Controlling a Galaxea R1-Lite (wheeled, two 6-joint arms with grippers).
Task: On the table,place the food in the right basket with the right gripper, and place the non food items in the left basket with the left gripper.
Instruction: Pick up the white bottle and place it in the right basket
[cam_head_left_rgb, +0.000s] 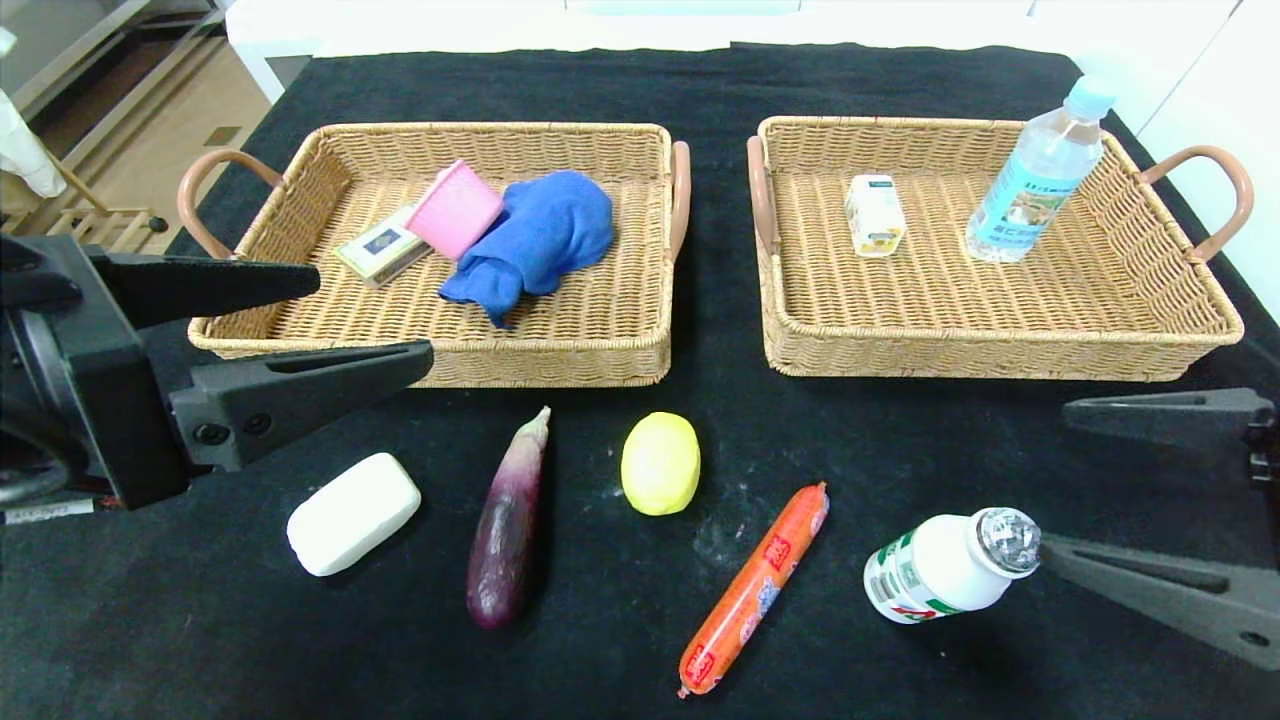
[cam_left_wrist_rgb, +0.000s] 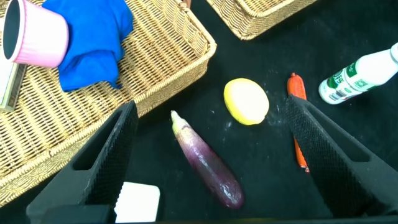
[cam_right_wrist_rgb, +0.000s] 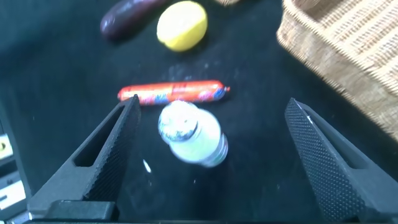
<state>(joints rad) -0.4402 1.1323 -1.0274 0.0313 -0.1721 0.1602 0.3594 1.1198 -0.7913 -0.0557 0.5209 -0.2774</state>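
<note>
Black cloth is covering the table (cam_head_left_rgb: 700, 90), running out to pale flooring at the far-left corner and a white wall beyond the far edge. Two wicker trays are sitting side by side along the back with a narrow dark gap between their inner handles. The left basket (cam_head_left_rgb: 560, 365) is holding a blue cloth (cam_head_left_rgb: 540, 240), a pink cup (cam_head_left_rgb: 455, 210) and a small flat box (cam_head_left_rgb: 382, 248). The right basket (cam_head_left_rgb: 1000, 355) is holding a small white carton (cam_head_left_rgb: 875, 213) and a clear water bottle (cam_head_left_rgb: 1040, 175) in its far right corner.

Open cloth in front of the baskets is carrying a row of well-spaced items: the white bar (cam_head_left_rgb: 353, 513), the aubergine (cam_head_left_rgb: 508, 520), the yellow fruit (cam_head_left_rgb: 660, 463), the sausage (cam_head_left_rgb: 752, 590) and the drink bottle (cam_head_left_rgb: 940, 565).

The left gripper (cam_head_left_rgb: 375, 320) is hovering over the left basket's near-left corner, fingers spread wide and holding nothing, the white bar lying just below it. The right gripper (cam_head_left_rgb: 1160, 485) is hanging at the right edge, fingers wide apart, its lower fingertip right at the drink bottle's foil cap.
</note>
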